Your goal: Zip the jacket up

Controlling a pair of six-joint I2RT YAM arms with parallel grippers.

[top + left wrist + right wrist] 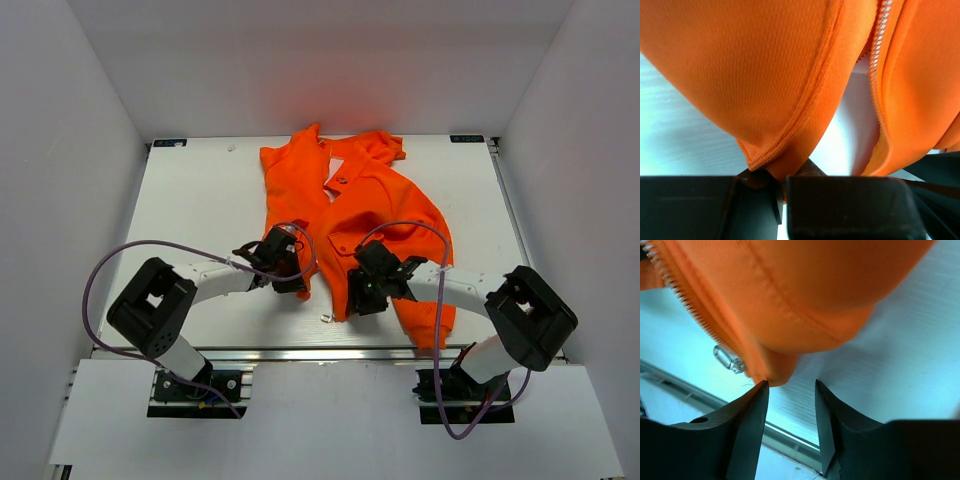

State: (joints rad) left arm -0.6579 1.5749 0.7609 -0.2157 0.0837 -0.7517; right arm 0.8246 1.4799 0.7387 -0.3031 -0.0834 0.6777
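Matt, finely ribbed orange cloth jacket [765, 75], shiny pale zipper teeth [879, 40].

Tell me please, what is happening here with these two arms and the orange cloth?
Two robot arms are working on a bright orange soft fabric jacket that lies on a white table. The left gripper is shut on the bottom hem of one front panel. The right gripper is open, with its fingertips just under the bottom corner of the other panel, close to a small clear zipper tab. The front is not yet zipped: the table shows between the two edges.
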